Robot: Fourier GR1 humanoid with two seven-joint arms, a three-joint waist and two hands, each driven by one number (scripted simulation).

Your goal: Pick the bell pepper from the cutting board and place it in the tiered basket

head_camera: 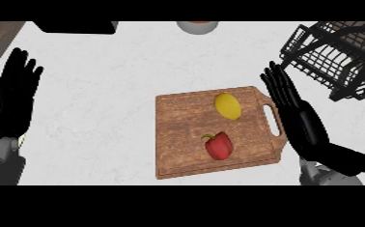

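Note:
A red bell pepper (219, 146) lies on the near half of a wooden cutting board (185, 124) in the head view, with a yellow lemon (228, 106) further back on the same board. The black wire tiered basket (329, 57) stands at the far right of the counter. My right hand (298, 117) hovers open over the board's right edge and handle, fingers straight and pointing away, a short way right of the pepper. At the left edge my left hand (18, 93) rests open, fingers up, far from the board.
A dark object (75, 26) sits at the back left edge of the white counter, and a grey bowl (197, 26) with something orange in it stands at the back centre. The basket reaches toward the board's far right corner.

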